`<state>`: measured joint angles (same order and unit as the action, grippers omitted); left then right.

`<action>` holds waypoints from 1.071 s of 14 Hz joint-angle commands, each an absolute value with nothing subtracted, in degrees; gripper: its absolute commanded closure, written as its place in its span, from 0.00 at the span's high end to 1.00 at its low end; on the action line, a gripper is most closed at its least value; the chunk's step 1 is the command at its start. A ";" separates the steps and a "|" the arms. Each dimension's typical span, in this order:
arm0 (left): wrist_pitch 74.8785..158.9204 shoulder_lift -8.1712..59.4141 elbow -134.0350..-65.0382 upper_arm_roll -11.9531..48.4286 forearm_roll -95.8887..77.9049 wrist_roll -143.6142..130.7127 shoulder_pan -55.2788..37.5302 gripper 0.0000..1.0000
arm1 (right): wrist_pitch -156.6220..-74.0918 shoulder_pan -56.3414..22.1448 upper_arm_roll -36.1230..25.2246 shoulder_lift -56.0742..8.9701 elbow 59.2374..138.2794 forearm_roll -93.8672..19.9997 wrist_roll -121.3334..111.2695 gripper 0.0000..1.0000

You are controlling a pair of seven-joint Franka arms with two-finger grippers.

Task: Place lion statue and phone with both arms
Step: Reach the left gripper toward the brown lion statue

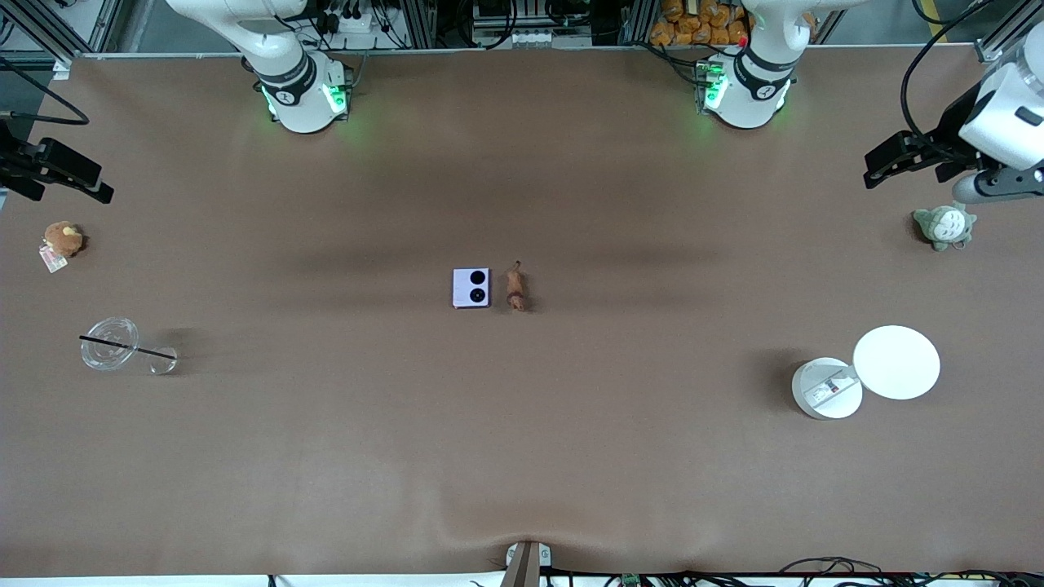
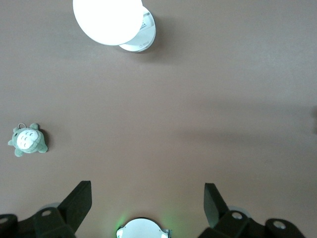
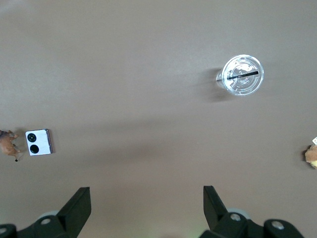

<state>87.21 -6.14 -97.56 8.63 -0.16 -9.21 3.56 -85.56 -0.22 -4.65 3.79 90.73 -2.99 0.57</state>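
Our left gripper (image 1: 885, 167) hangs with its fingers (image 2: 79, 201) spread wide and nothing between them, up in the air at the left arm's end of the table (image 1: 522, 456), over bare cloth close to the grey-green plush (image 1: 944, 226). Our right gripper (image 1: 77, 181) hangs the same way, jaws wide apart and empty, at the right arm's end, above the table near the round brown plush (image 1: 63, 239) with its tag. Both arms wait out at the ends.

We take the phone (image 1: 471, 288) as our landmark. It lies flat at the middle of the table, its two black circles facing up. The lion statue (image 1: 515, 287) lies just beside the phone, toward the left arm's end, not touching it, with its darker end toward the front camera.

Well apart from the phone toward the right arm's end, and nearer the front camera, stands a clear cup (image 1: 108, 343) with a black straw across it. Well apart from the phone toward the left arm's end, also nearer the camera, sits a white disc (image 1: 896, 362) overlapping a white round case (image 1: 825, 390).
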 commanded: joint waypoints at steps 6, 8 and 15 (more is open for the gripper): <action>93.68 1.31 -97.73 17.65 -1.41 -22.91 3.43 1.00 | -85.87 0.88 -4.04 4.04 91.06 -3.87 0.09 1.00; 96.41 3.15 -97.82 20.81 -1.23 -28.19 3.43 1.00 | -85.87 0.88 -4.04 4.13 91.14 -3.87 0.09 1.00; 105.10 10.80 -96.77 24.52 -0.35 -40.94 -2.10 1.00 | -85.70 0.79 -4.04 3.52 91.06 -3.87 0.09 1.00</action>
